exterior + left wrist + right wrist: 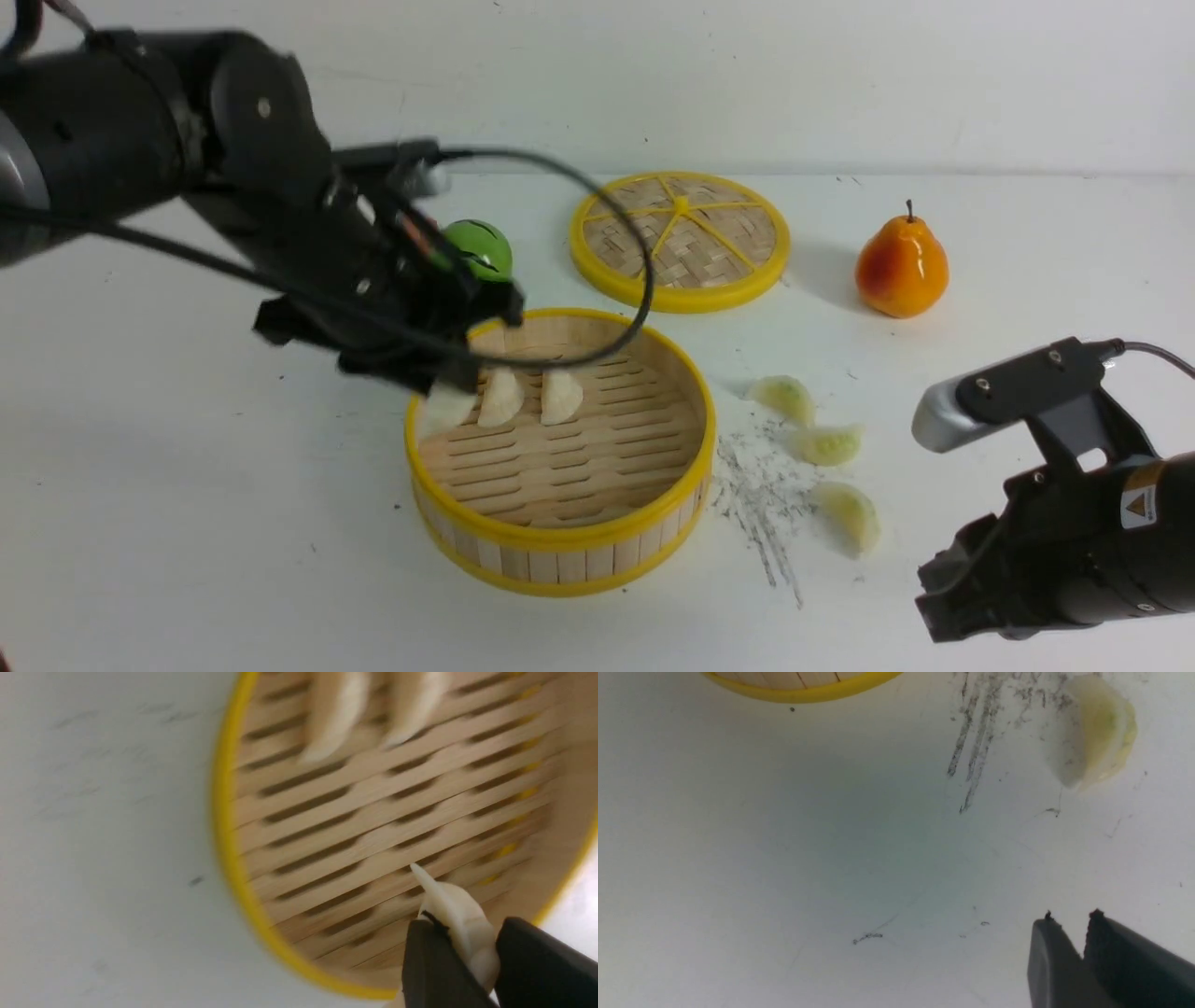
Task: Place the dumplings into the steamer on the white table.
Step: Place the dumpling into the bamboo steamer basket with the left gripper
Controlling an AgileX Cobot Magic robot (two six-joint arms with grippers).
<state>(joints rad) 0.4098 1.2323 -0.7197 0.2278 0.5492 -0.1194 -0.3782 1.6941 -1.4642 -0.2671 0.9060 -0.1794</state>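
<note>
Front view bright, evenly lit; soft shadow beside pear [902, 266]. Left arm [308, 215] motion-blurred. Left wrist view dimmer; dumpling [462, 928] at left pincer [467, 952] fairly sharp, dumplings farther from it smeared. Right wrist view greyish, surface [831, 858] darker in middle, brighter around right pincer [1071, 917].

Pear [902, 266] right of lid [680, 241]; steamer [560, 535] before lid.

My view: white table [233, 485], scuffed, dark grey scratches | I see on it: bamboo steamer [560, 448], left of three pale green dumplings [848, 518] lying apart from its wall | beyond, woven lid [691, 233] | orange pear [902, 266] right of lid | green round object [478, 248] left of lid
</note>
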